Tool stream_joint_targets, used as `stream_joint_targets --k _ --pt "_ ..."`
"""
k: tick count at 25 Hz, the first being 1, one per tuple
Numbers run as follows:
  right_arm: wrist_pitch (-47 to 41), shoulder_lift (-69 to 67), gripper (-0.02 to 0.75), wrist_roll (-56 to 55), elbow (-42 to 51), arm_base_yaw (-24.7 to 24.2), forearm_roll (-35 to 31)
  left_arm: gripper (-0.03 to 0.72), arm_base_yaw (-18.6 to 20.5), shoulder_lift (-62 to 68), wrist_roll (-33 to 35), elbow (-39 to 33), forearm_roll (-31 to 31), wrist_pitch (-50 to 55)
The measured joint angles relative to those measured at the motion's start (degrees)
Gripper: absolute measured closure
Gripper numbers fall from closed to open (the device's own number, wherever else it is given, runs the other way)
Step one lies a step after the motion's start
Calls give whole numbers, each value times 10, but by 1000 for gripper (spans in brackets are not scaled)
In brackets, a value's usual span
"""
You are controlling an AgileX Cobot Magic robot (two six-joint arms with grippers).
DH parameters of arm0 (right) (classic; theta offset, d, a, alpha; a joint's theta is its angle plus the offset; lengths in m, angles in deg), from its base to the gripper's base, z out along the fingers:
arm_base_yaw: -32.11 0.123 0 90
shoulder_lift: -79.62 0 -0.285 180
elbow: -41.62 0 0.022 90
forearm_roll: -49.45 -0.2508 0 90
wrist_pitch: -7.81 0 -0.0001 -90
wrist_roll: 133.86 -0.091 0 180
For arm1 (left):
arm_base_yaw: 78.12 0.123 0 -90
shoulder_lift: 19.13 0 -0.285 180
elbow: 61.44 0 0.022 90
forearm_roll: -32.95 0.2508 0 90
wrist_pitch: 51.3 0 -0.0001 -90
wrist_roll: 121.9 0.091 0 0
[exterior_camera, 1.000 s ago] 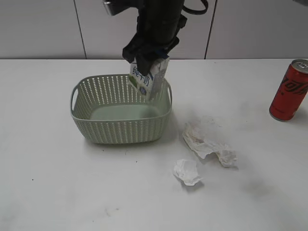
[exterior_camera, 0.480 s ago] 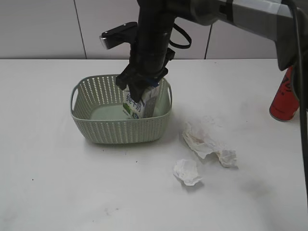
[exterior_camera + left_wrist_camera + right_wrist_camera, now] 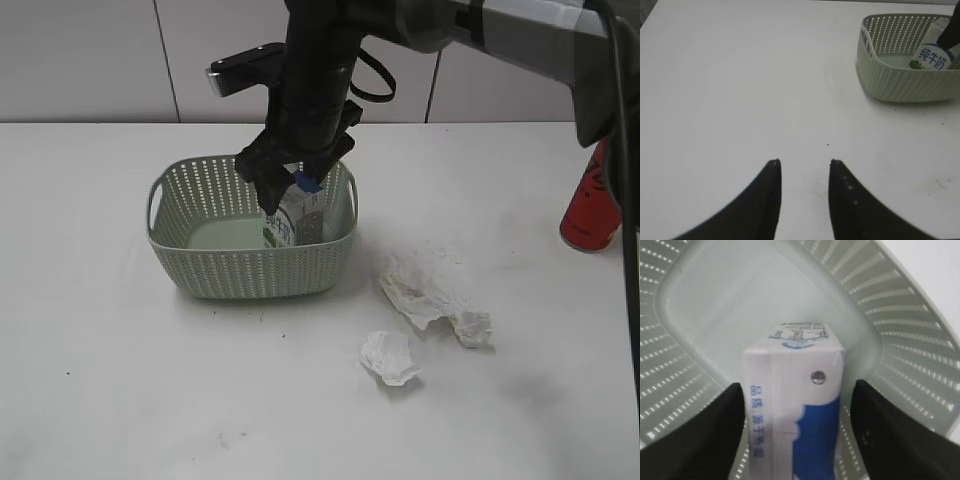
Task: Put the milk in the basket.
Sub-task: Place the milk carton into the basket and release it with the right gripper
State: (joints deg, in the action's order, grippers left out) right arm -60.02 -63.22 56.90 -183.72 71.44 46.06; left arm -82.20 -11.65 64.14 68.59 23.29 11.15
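Observation:
The milk point(image 3: 297, 222), a small white carton with blue print, stands inside the pale green basket point(image 3: 250, 270) near its right wall. My right gripper point(image 3: 296, 172) is just above it with its fingers spread on either side of the carton top, open, with a gap showing. The right wrist view shows the milk point(image 3: 790, 390) between the open fingers point(image 3: 797, 386) over the basket floor point(image 3: 730, 305). My left gripper point(image 3: 804, 162) is open and empty over bare table, with the basket point(image 3: 900, 82) and milk point(image 3: 932, 56) far to its upper right.
Two crumpled white tissues point(image 3: 435, 295) point(image 3: 390, 357) lie on the table right of and in front of the basket. A red soda can point(image 3: 590, 200) stands at the far right, partly behind the right arm.
The right gripper came down with the milk from above the basket rim into the basket. Its fingers have now spread apart from the carton.

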Motion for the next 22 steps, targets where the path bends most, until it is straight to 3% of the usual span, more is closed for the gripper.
stream_joint_targets --k 13,22 --pt "-17 92 139 -57 0 -12 20 454 0 0 0 0 0 0" --pt "-18 158 145 -103 14 -80 34 454 0 0 0 0 0 0"
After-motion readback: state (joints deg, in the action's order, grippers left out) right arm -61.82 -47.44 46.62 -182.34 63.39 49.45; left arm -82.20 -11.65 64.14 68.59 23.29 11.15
